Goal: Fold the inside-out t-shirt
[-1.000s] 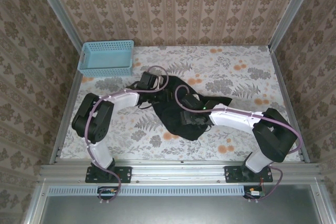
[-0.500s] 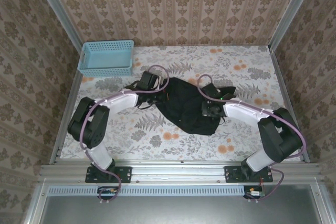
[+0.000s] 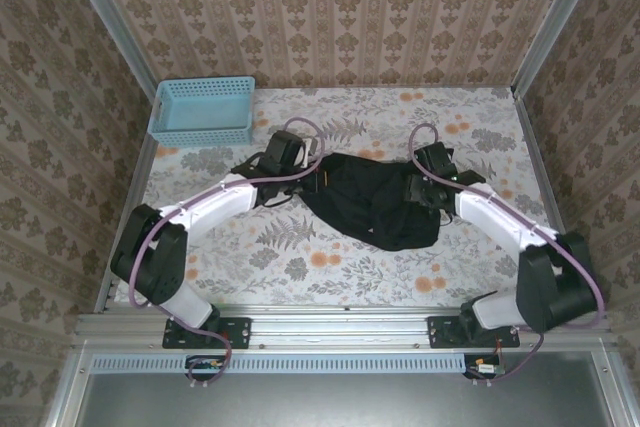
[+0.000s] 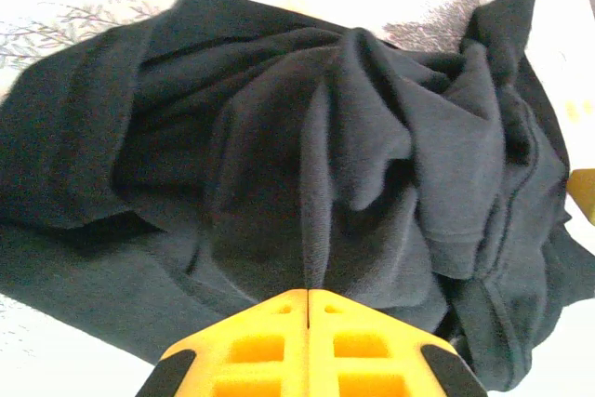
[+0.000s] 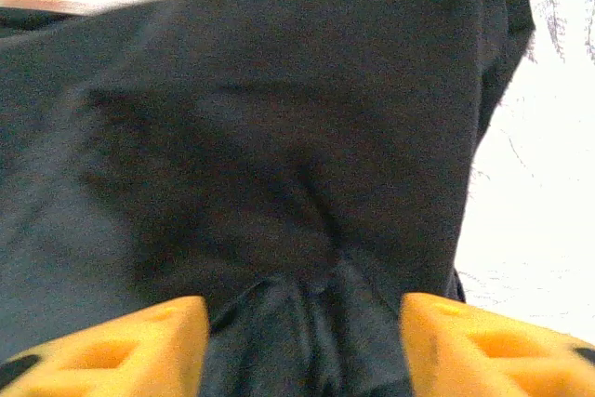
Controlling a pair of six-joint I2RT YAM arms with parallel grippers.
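To the right of the light blue basket (image 3: 200, 134), nearer the arm bases, the inside-out t-shirt (image 3: 370, 202) lies crumpled. The left gripper (image 4: 308, 297) is pressed together, pinching a ridge of cloth at the end nearer the basket. The right gripper (image 5: 302, 309), at the end farther from the basket, stands spread with cloth bunched between; no grip is evident. Judgement: it should secure one edge before both arms draw apart, keeping the cloth low.

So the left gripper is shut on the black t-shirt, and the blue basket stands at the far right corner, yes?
No: the top external view shows the basket at the far left corner. The left gripper is shut on the t-shirt.
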